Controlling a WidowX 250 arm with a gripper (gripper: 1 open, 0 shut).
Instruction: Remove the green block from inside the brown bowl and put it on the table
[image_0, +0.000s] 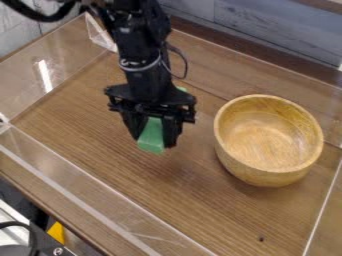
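Camera: no legible writing anywhere.

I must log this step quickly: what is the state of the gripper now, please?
Gripper: closed on the green block, held low over the table, left of the empty brown bowl.

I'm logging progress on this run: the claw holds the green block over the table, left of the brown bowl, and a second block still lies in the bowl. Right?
Not quite. The camera view shows the brown bowl empty. The rest stands: the claw holds the green block over the table, left of the bowl.
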